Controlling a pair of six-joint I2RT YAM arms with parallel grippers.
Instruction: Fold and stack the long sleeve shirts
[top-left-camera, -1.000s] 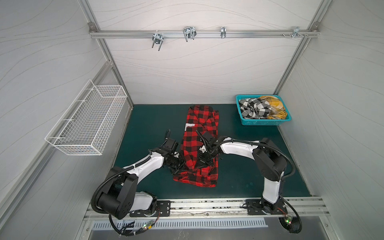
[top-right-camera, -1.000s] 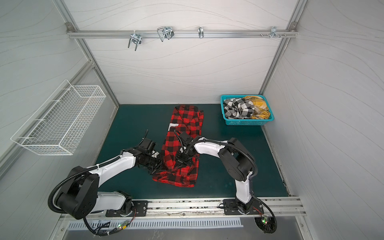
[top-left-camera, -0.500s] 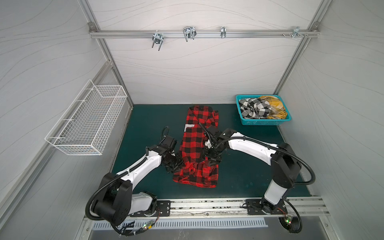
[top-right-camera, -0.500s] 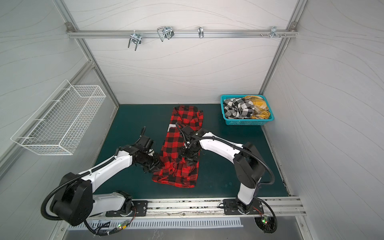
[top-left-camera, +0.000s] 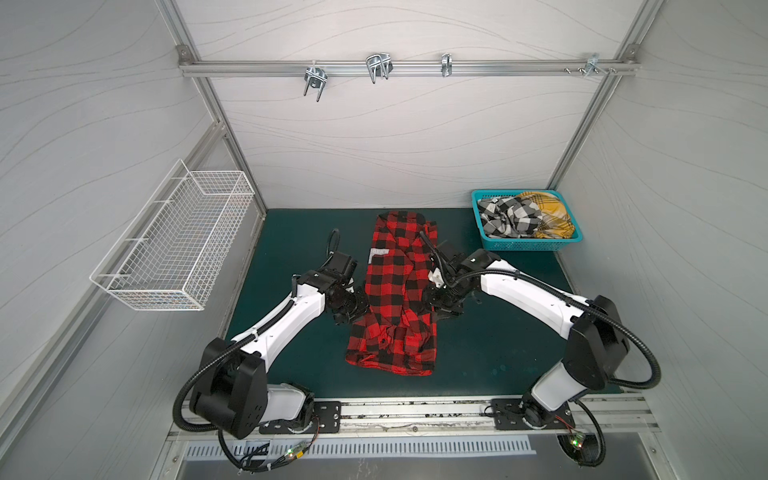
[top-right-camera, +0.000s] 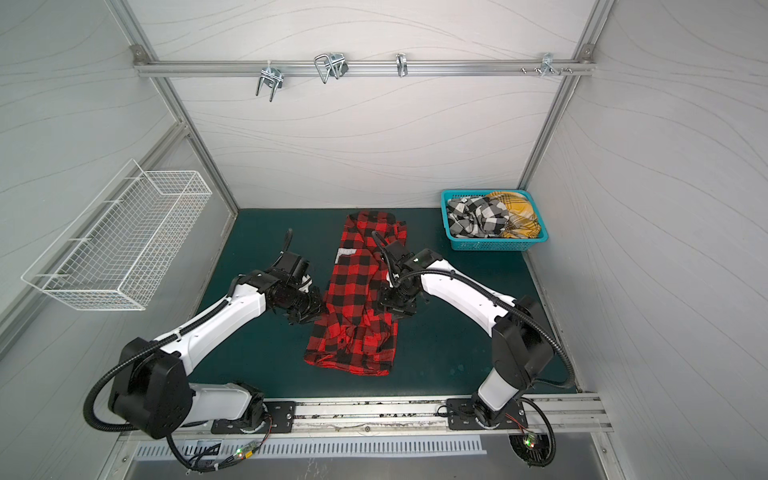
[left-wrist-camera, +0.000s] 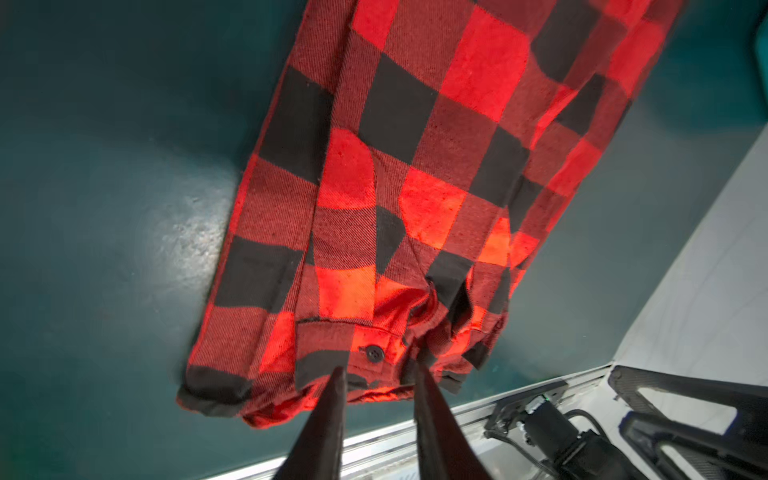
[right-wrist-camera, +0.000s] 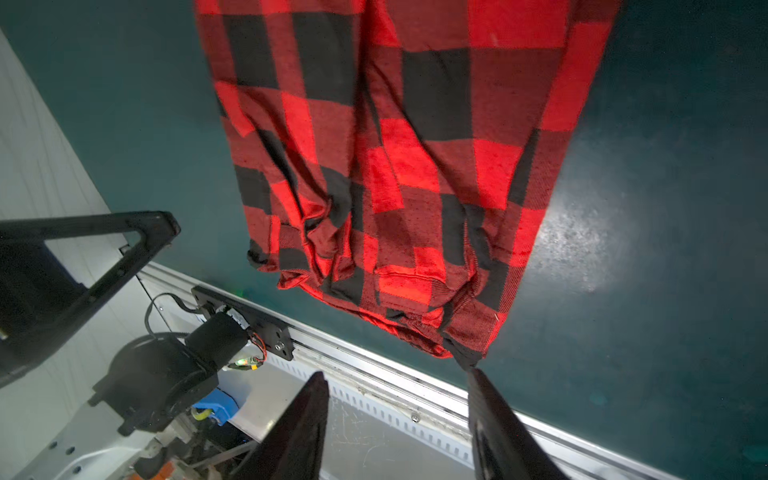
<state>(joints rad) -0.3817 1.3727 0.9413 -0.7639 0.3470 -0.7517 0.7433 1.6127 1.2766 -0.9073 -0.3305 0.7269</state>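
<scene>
Red-and-black shirt (top-left-camera: 395, 299): narrow strip on tabletop (top-left-camera: 291, 232), flanked by left tool (left-wrist-camera: 378, 368) and right tool (right-wrist-camera: 395, 372). Both parted, empty. Advised: pinch cuff-end corners ahead of tips, level; lift together; fold evenly onto far half.

My left arm (top-left-camera: 286, 322) stretches forward and inward from its base, forearm slanting up to a bent wrist. My right arm (top-left-camera: 532, 297) mirrors it from the other side. Both grippers tilt downward near the middle, facing each other but apart. My left gripper (left-wrist-camera: 379, 370) has its jaws parted by a narrow gap, and its fingers (left-wrist-camera: 328, 415) run nearly parallel. My right gripper (right-wrist-camera: 397, 374) stands wider, jaws spread well apart.
</scene>
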